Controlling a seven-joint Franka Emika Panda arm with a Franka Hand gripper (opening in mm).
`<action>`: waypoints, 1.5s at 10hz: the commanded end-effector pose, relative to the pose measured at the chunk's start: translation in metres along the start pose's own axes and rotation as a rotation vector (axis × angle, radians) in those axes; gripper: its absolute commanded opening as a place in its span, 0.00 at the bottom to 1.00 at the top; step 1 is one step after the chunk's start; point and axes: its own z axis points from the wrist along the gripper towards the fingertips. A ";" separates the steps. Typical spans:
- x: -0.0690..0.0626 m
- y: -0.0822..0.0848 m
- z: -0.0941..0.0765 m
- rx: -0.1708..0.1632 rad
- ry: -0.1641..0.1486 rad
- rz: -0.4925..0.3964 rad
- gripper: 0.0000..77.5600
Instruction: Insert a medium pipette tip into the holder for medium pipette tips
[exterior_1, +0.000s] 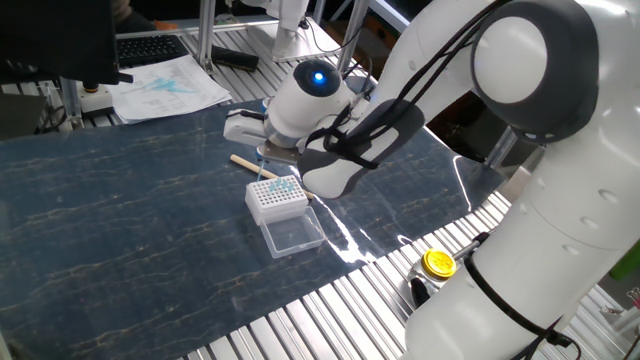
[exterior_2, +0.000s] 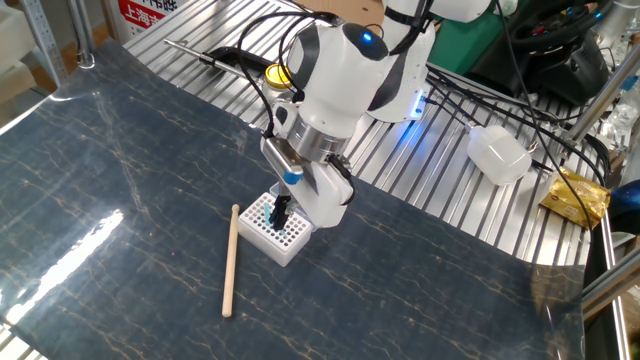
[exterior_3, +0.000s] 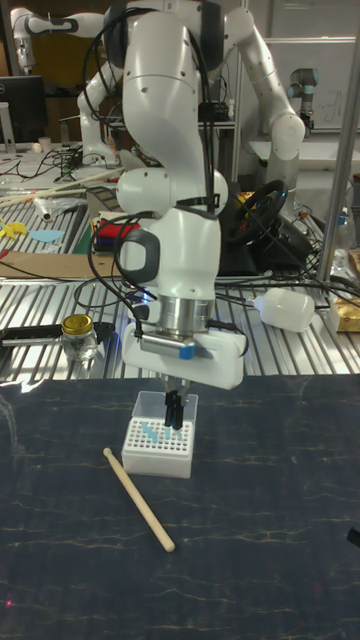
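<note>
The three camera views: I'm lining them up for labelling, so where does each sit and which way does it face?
One fixed view: high, beside the robot, looking over its arm at the holder; elbow and wrist fill the frame.
The other fixed view: high across the table, facing the base; the hand shows over the holder.
Tall fixed view: low, in front, facing the whole arm.
All share the holder and the wooden stick.
</note>
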 end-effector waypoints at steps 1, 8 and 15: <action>-0.006 0.002 0.003 -0.007 -0.025 -0.025 0.02; -0.003 0.001 0.003 -0.005 -0.011 -0.036 0.02; -0.002 0.001 0.004 0.009 -0.018 -0.076 0.02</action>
